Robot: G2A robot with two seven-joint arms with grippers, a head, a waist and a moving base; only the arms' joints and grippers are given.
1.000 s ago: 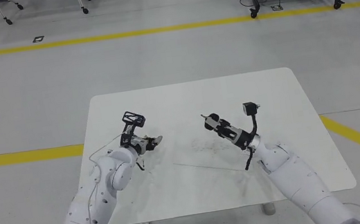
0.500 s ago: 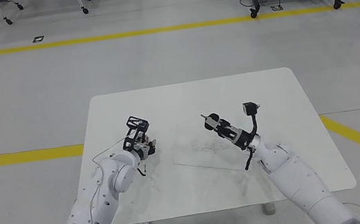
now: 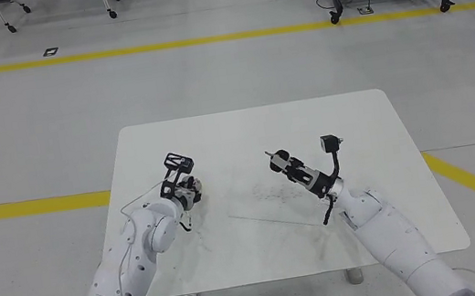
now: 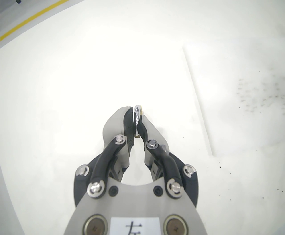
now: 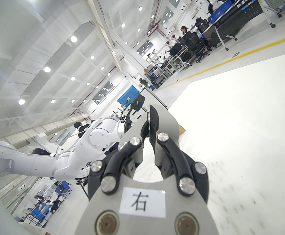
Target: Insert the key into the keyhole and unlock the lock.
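The left gripper [image 4: 136, 116] is over the table [image 3: 244, 128], close to its left edge and about halfway between the near edge and the far edge. Its fingers press on a small metal piece, silver with a brass-coloured part, seen edge-on. I take it to be the lock [image 4: 136, 121], though its keyhole cannot be seen. A little farther from the near edge, around the middle of the table, the right gripper [image 5: 149, 118] points toward the left arm. Its fingers pinch a thin flat piece of metal, which I judge to be the key [image 5: 148, 122]. In the top view a thin tip comes out of this gripper toward the far-left corner. The two grippers are well apart.

In my judgement only the key is already firmly grasped, and the step in hand is to grasp the lock and pick it up; nothing is inserted yet. The next move calls for turning the lock so that its keyhole faces the key tip. After that a straight, well-aligned approach is needed, because both pieces are small and could slip in the pads.
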